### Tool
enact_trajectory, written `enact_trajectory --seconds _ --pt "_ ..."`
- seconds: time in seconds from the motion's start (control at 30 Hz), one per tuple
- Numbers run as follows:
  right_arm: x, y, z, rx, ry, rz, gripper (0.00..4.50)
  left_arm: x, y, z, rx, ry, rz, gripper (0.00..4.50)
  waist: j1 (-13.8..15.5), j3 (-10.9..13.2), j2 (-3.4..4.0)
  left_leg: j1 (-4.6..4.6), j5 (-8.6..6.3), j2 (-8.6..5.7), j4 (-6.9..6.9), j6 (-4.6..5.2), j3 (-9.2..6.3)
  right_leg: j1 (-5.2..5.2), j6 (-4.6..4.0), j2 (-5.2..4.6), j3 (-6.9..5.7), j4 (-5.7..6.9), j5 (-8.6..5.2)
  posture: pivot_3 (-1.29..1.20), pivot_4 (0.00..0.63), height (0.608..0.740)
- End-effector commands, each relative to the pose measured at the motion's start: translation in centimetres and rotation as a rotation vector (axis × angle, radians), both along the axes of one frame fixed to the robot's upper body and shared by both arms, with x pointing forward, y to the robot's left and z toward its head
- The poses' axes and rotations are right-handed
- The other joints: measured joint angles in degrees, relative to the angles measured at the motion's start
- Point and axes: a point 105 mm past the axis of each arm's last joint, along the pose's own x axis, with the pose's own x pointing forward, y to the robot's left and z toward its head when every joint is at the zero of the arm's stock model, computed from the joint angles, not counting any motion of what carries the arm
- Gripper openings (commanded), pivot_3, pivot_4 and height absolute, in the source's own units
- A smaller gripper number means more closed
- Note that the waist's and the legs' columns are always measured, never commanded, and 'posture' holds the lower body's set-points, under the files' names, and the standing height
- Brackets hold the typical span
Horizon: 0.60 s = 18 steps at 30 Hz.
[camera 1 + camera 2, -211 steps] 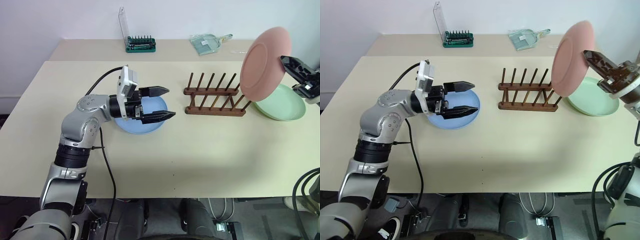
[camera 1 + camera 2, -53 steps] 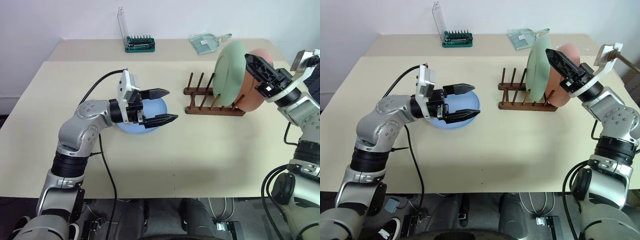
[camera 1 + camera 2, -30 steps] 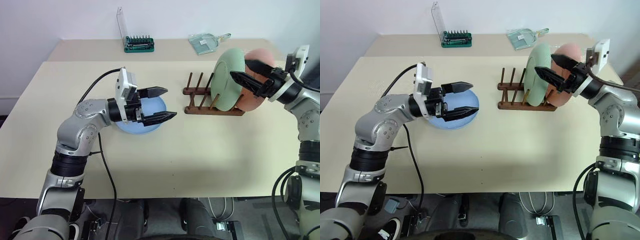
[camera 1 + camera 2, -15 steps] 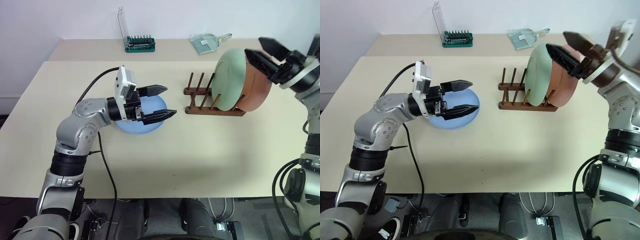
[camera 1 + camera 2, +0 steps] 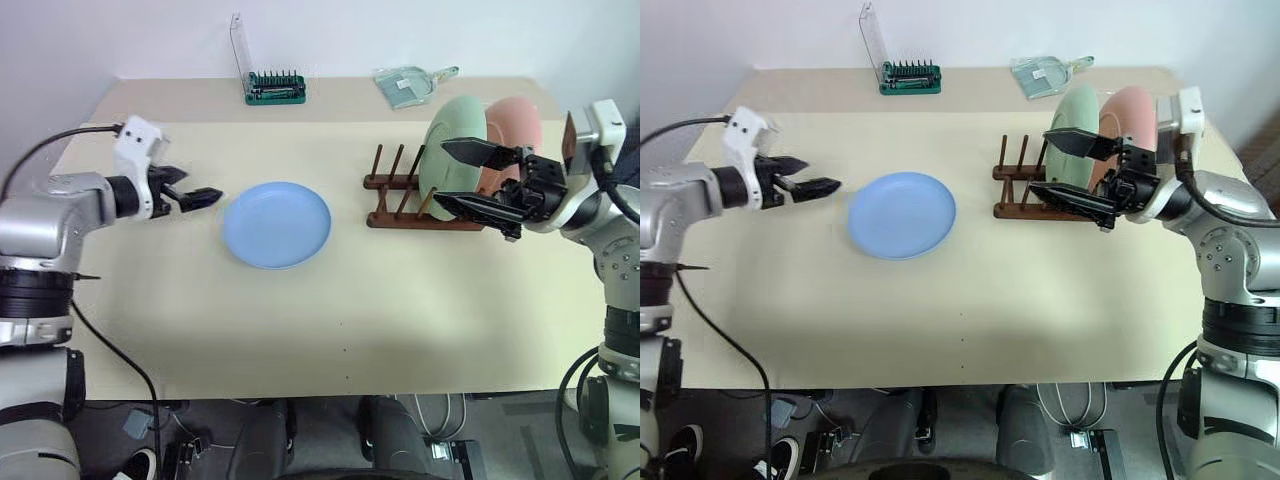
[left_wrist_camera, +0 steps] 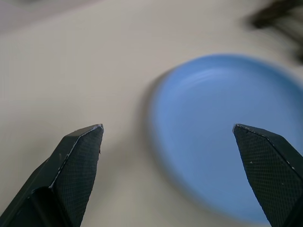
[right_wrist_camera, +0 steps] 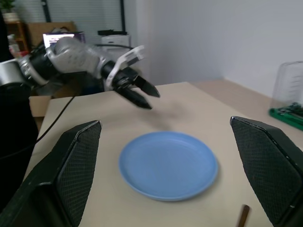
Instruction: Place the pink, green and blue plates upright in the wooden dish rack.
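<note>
No writing could be read. The left gripper point(image 5: 205, 196) had moved off the blue plate point(image 5: 276, 223), wide open and empty. The right gripper point(image 5: 465, 177), open and empty too, had let go; green plate point(image 5: 452, 140) and pink plate point(image 5: 513, 122) stood in the rack point(image 5: 400, 200).

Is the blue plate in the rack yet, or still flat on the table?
Still flat. The blue plate lies face up on the table, apart from the wooden dish rack, where the green plate and pink plate stand upright.

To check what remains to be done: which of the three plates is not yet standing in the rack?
The blue plate. It lies flat on the table, while the green plate and pink plate stand upright in the rack.
</note>
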Motion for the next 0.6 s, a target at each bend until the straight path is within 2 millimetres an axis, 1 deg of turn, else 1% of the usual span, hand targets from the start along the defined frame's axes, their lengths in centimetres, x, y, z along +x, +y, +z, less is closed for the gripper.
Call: enact_trajectory --seconds 0.03,0.1,0.17,0.23,0.3,0.37,0.47,0.57,0.6 --pt "-0.4 0.8 0.3 -0.006 -0.049 0.021 4.44 -0.4 2.4 -0.1 -0.047 0.128 0.175 4.5 0.0 0.0 -0.03 0.0 0.0 0.0 0.0 0.0 0.0 0.0 0.0 0.0 0.0 0.01 0.0 0.0 0.15 0.724" --pt "-0.2 1.0 0.2 0.0 -0.046 0.022 4.44 -0.6 2.1 -0.9 -0.077 0.181 0.159 4.5 -0.2 0.0 -0.03 0.0 0.0 -0.01 0.0 0.0 0.01 -0.01 0.01 0.0 0.0 0.02 0.0 0.0 0.15 0.724" --pt "0.0 1.1 0.1 -0.001 -0.044 0.02 4.44 -0.7 1.1 -1.6 -0.142 0.274 0.141 4.5 -0.3 0.0 -0.04 0.0 0.01 0.0 0.0 -0.01 0.01 -0.03 0.01 0.0 0.0 0.04 0.0 0.0 0.15 0.724" --pt "0.1 1.2 0.0 -0.002 -0.039 0.018 4.44 -0.6 0.1 -1.8 -0.188 0.35 0.142 4.5 0.0 0.1 -0.12 0.0 0.02 0.0 0.0 -0.04 0.01 -0.03 0.01 0.01 0.0 0.06 0.0 0.0 0.15 0.724" --pt "0.0 1.3 -0.1 -0.002 -0.038 0.015 4.44 -0.3 -0.5 -2.1 -0.183 0.374 0.129 4.5 0.0 0.1 -0.28 0.0 0.04 -0.01 0.02 -0.07 0.0 -0.02 0.01 0.01 -0.01 0.08 0.0 0.0 0.15 0.724" --pt "0.0 1.3 -0.1 0.0 -0.039 0.007 4.44 0.1 -0.6 -2.5 -0.159 0.39 0.141 4.5 -0.3 0.1 -0.29 0.0 0.04 -0.01 0.01 -0.08 0.01 -0.02 0.01 0.0 -0.01 0.06 0.0 0.0 0.15 0.724" --pt "-0.1 1.1 -0.2 0.002 -0.04 -0.011 4.44 1.1 -1.0 -3.3 -0.169 0.411 0.16 4.5 -0.3 0.1 -0.29 0.0 0.04 0.0 -0.02 -0.08 0.0 -0.05 0.01 0.01 -0.01 0.07 0.0 0.0 0.15 0.724" --pt "-0.2 0.9 -0.2 0.006 -0.036 -0.027 4.44 1.8 -2.2 -3.9 -0.193 0.429 0.14 4.5 -0.2 0.1 -0.3 0.0 0.06 0.0 -0.02 -0.1 0.02 -0.05 0.01 0.01 -0.01 0.08 0.0 0.0 0.15 0.724" --pt "-0.2 0.8 -0.2 0.007 -0.037 -0.032 4.44 2.0 -2.9 -4.2 -0.207 0.439 0.125 4.5 -0.2 0.1 -0.3 -0.01 0.05 0.0 -0.02 -0.1 0.03 -0.05 0.01 0.0 -0.01 0.07 0.0 0.0 0.15 0.724"
